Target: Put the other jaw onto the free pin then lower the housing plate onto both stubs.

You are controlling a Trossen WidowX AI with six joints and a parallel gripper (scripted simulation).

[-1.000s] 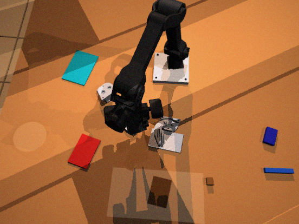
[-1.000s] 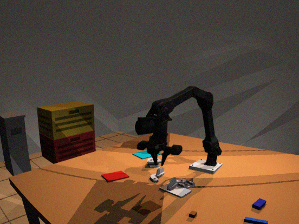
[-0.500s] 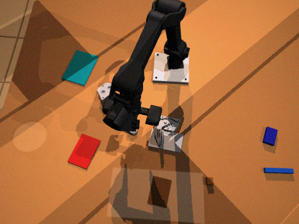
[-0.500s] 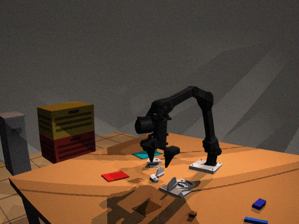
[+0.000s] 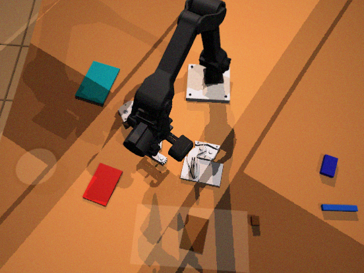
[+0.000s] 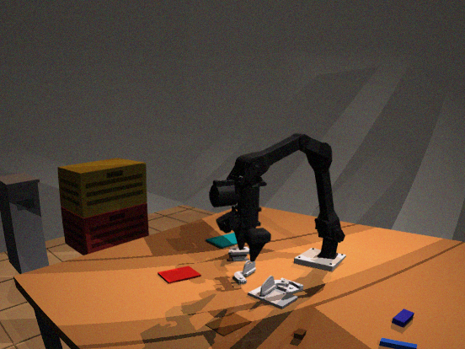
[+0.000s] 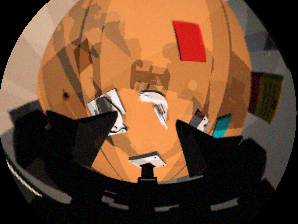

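Second gear jaw still to be fitted

The jaws (image 5: 162, 145) (image 6: 248, 253) (image 7: 146, 122) are spread, gripping nothing, above the loose gear jaw (image 5: 160, 158) (image 6: 245, 272) (image 7: 159, 107). In the top view, the base plate (image 5: 211, 171) (image 6: 281, 300) (image 7: 96, 106) lies at its four o'clock, the housing plate (image 5: 124, 111) (image 6: 238, 254) (image 7: 200, 121) at eleven; meshing and closing remain.

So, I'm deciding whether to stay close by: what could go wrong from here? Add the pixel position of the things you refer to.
The open black hand (image 5: 160, 150) (image 6: 248, 254) (image 7: 147, 117) holds nothing and hovers around the loose white toothed jaw (image 5: 159, 157) (image 6: 244, 274) (image 7: 161, 107); coming down off-centre, it might knock the jaw aside.

One finger is near the white base (image 5: 211, 177) (image 6: 275, 300) (image 7: 114, 98) with its upright fin, so a sideways move could bump it.

The white housing plate (image 5: 125, 111) (image 6: 238, 253) (image 7: 200, 121) lies close to the other finger and might get nudged.
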